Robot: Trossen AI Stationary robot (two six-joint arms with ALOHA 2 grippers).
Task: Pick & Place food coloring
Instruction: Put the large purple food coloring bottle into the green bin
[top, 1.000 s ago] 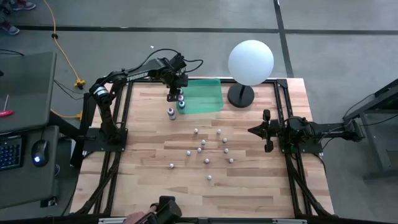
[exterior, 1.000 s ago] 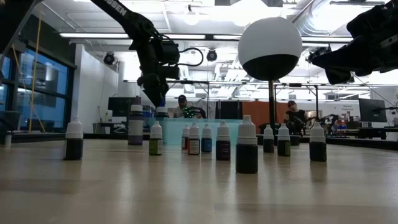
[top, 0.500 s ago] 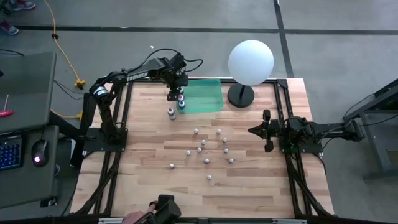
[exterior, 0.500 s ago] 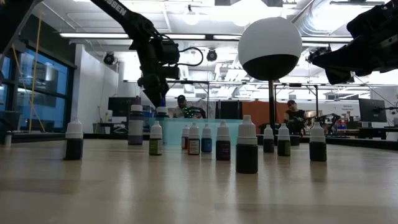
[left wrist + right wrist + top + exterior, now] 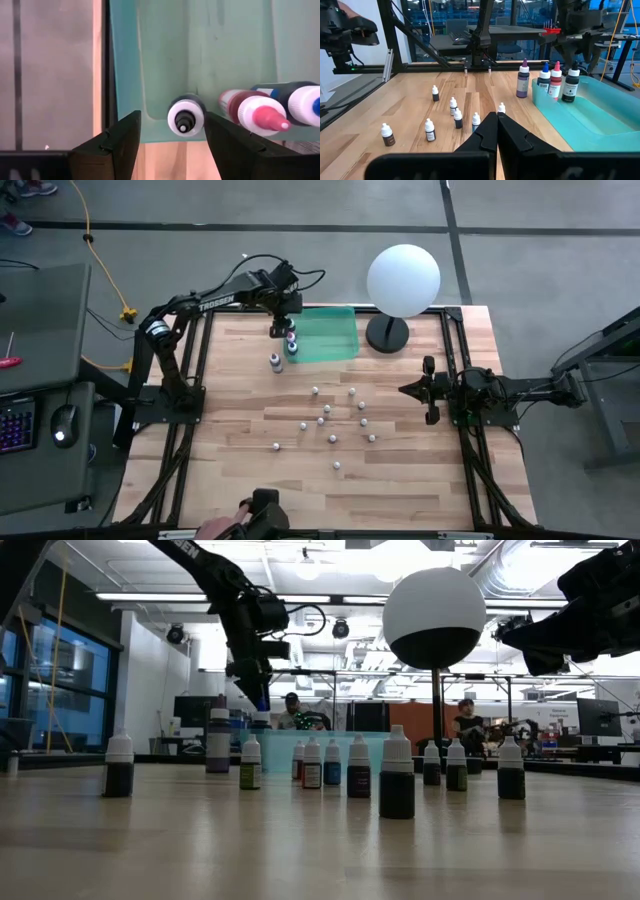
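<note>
Standing upright, white-capped food coloring bottles (image 5: 397, 774) show dark bodies.

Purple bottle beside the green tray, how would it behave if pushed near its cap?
The purple bottle stands tall and narrow, so it likely tips rather than slides. Its round body would probably roll once down.

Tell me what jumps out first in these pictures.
A big white sphere on a black base stands at the table's far edge, beside a green tray. The open left gripper hangs over a dark bottle standing in the tray's corner. Small white-capped bottles dot mid-table; the shut right gripper waits.
</note>
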